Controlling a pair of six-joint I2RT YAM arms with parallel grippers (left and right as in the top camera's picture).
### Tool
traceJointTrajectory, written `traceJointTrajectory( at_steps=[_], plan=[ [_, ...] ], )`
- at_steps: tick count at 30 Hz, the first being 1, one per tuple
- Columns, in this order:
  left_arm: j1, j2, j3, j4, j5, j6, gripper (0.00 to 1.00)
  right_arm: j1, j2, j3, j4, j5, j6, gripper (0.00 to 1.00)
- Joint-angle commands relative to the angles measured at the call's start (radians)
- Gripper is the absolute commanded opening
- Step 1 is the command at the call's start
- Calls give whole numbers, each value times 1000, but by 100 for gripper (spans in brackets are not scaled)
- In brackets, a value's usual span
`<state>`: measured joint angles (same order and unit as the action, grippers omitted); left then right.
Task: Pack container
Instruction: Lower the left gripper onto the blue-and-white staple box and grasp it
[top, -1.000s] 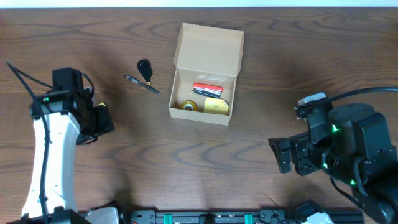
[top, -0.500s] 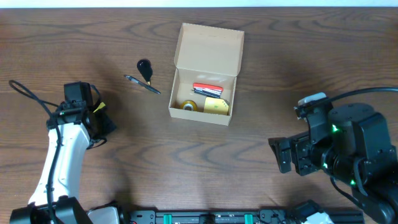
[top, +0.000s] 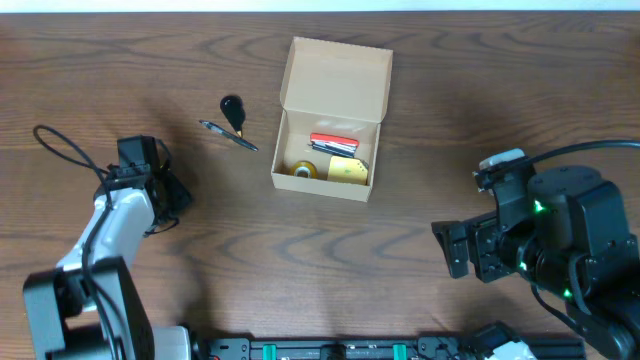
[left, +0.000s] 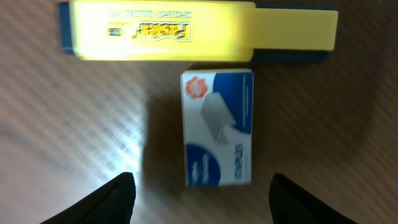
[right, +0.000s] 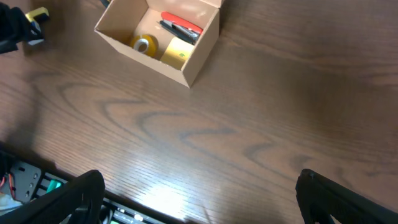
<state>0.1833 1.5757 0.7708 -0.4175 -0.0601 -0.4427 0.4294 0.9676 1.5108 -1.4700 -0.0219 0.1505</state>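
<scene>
Dark wood-grain table (top: 400, 210) was seen in every view. Near its far middle the box (top: 335, 120) was set, its flap lid (top: 338, 78) folded back and open. A tape roll (top: 304, 170) and a yellow item (top: 346, 172) were seen inside against the near wall, with a red item (top: 335, 141) lying behind them. To the left of the box, apart from it, a pen (top: 230, 136) was laid on the table, and a small black object (top: 232, 105) was placed just beyond it; what that object was could not be told.

The left gripper (left: 202, 199) was held low over the table's left side, well apart from the box. Its fingers (left: 118, 199) were spread wide and nothing was clasped between them. In its wrist view a staple pack (left: 217, 127) was seen lying flat on the wood ahead of the gap, and a yellow highlighter (left: 186, 29) was laid crosswise just past the pack.

The right gripper (right: 199, 186) was held above the near right of the table, far from the box. Its fingers (right: 74, 199) were fully parted and nothing was grasped.
</scene>
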Motion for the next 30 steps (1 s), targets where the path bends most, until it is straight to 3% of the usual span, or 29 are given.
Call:
traceJointTrajectory(
  at_steps=[1,16,30],
  plan=[
    [5,44,-3,29,-18,21,70,-7,-1,13,-1,10,-10,99],
    [7,89,-2,143,-57,42,67,-7,-1,13,-1,11,-10,99],
    [7,105,-2,163,-70,42,46,-7,-1,13,-1,10,-10,99]
  ],
)
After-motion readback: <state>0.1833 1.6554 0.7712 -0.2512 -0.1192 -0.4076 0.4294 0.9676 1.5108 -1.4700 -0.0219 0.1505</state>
